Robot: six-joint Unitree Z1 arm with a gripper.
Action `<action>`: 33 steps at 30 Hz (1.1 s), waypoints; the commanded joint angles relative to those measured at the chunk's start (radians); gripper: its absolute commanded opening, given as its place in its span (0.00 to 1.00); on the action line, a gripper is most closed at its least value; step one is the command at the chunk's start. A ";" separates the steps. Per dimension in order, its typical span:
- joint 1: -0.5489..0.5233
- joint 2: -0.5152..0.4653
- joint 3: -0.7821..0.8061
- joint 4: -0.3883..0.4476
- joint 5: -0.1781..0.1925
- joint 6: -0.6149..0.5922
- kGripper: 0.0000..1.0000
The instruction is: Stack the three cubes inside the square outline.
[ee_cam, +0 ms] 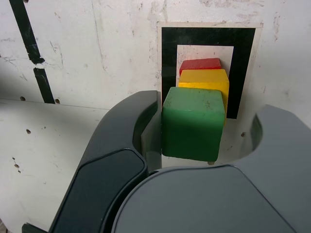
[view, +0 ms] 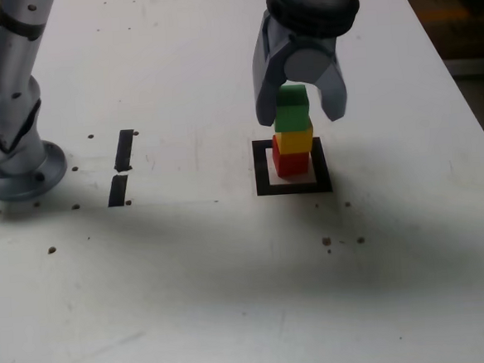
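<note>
In the exterior view, the upper part of the arm (view: 313, 6) runs out past the top edge, and the arm base (view: 21, 168) at middle left is cut by the left edge. The bench (view: 191, 285) continues below the bottom edge. In the wrist view, the hand (ee_cam: 209, 131) is cropped at the bottom and lower right, its right-hand jaw softly blurred. The green cube (ee_cam: 192, 124) hides much of the yellow cube (ee_cam: 206, 77), which covers most of the red cube (ee_cam: 200, 63).

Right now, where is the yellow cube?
In the exterior view, the yellow cube is right of centre, directly between the green cube above and the red cube below, over the square outline.
</note>
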 commanded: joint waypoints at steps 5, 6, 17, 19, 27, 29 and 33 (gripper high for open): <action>0.001 -0.019 0.001 0.020 0.014 -0.015 0.96; 0.001 -0.029 0.002 0.022 0.018 -0.017 0.98; 0.044 -0.394 0.153 0.043 0.061 0.003 1.00; 0.065 -0.463 0.223 0.043 0.053 0.024 1.00; 0.104 -0.642 0.633 -0.040 0.030 0.062 1.00; 0.113 -0.669 0.733 -0.099 0.024 0.059 1.00; 0.125 -0.682 0.863 -0.214 0.003 0.057 1.00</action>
